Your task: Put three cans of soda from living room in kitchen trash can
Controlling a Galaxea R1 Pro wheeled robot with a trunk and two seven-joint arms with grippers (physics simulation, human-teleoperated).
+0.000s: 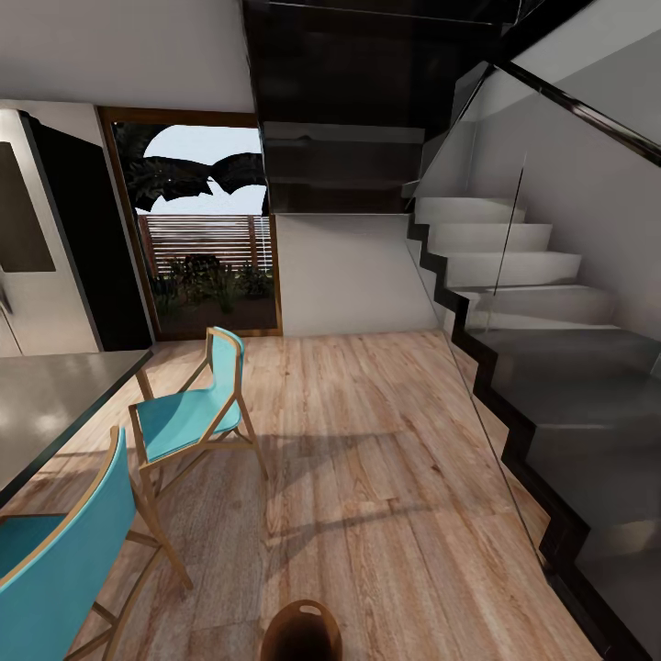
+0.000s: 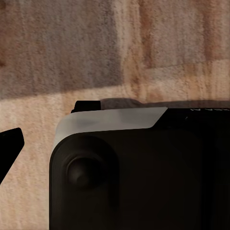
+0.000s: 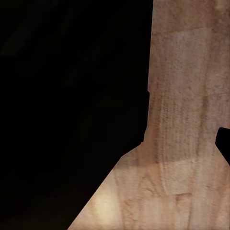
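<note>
**Kitchen floor, bin at bottom edge**

Wood floor (image 1: 367,459), staircase (image 1: 532,303) right, fridge (image 1: 37,248) far left, grey table (image 1: 46,404), two teal chairs (image 1: 188,418). Brown bin (image 1: 303,632) on floor, low centre in head view. Claw states: cannot tell.

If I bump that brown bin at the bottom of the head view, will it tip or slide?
The trash bin looks small, round and open-topped, so probably light. It stands on smooth wood floor, so a low push would likely slide it. A knock near its rim, by the handle slot, might tip it and let it roll.
</note>
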